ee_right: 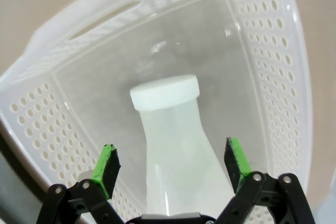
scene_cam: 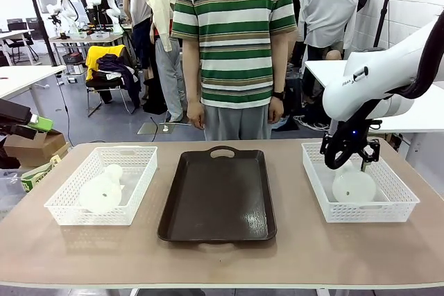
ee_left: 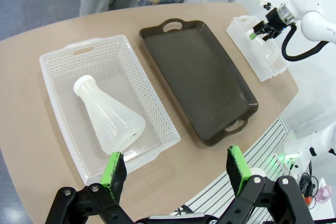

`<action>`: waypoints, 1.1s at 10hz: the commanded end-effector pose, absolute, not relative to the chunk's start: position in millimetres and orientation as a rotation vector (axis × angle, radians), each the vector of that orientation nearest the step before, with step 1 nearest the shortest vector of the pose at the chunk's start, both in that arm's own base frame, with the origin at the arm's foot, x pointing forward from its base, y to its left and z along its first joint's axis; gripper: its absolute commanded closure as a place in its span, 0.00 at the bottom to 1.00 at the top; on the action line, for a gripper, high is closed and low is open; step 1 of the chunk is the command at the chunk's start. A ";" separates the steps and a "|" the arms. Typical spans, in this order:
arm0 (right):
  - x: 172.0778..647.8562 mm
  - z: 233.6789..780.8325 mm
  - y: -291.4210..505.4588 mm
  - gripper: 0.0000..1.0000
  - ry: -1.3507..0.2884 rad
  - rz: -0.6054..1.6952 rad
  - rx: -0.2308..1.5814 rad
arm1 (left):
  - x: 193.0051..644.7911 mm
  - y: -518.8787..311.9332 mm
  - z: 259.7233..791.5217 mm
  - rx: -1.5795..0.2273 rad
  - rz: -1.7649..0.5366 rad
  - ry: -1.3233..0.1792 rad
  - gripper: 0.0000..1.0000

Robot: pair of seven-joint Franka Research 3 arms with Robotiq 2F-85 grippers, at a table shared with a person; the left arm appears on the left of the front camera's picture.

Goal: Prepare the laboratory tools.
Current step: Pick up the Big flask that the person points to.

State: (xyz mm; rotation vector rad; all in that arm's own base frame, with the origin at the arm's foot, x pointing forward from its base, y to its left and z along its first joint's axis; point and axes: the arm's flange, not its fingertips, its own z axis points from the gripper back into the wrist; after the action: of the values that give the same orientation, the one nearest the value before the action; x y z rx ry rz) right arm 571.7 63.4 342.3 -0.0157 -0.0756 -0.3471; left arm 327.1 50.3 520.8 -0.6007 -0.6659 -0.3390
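Two frosted-white flasks are in view. One flask (scene_cam: 100, 189) (ee_left: 111, 116) lies on its side in the left white basket (scene_cam: 132, 171) (ee_left: 63, 59). My left gripper (ee_left: 175, 166) hangs open above the near table edge, short of that basket. The other flask (scene_cam: 354, 186) (ee_right: 173, 129), with a white cap, is in the right basket (scene_cam: 399, 195) (ee_right: 47, 124). My right gripper (scene_cam: 350, 157) (ee_right: 171, 162) is open just over it. Its green pads (ee_right: 107, 163) stand on either side of the flask's neck, apart from it.
A dark brown tray (scene_cam: 217, 199) (ee_left: 202, 77) lies between the two baskets. A person in a striped shirt (scene_cam: 232, 32) stands at the far edge, hands at their sides. The right arm (ee_left: 315, 19) shows far off over the right basket (ee_left: 257, 51).
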 end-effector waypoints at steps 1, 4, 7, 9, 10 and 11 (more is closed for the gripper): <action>576.3 332.0 65.3 0.00 -0.157 -0.342 -0.067 | 327.9 53.5 519.7 -0.612 -0.358 -0.673 0.00; 583.9 319.9 64.0 0.00 -0.172 -0.275 -0.058 | 327.9 53.5 519.7 -0.612 -0.358 -0.673 0.00; 594.1 317.3 63.7 0.00 -0.136 -0.256 -0.047 | 327.9 53.5 519.7 -0.612 -0.358 -0.673 0.00; 594.6 319.4 61.6 0.04 -0.136 -0.254 -0.051 | 327.9 53.5 519.7 -0.612 -0.358 -0.673 0.00; 595.4 320.6 60.8 0.19 -0.135 -0.256 -0.057 | 327.9 53.5 519.7 -0.612 -0.358 -0.673 0.00; 596.9 321.4 60.3 0.38 -0.126 -0.260 -0.061 | 327.9 53.5 519.7 -0.612 -0.358 -0.673 0.00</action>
State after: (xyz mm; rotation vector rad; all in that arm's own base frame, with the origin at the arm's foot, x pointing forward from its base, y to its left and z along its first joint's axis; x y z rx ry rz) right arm 591.2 59.8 320.0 -0.0453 -0.1394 -0.2715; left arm 327.1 50.3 520.8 -0.6009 -0.6659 -0.3389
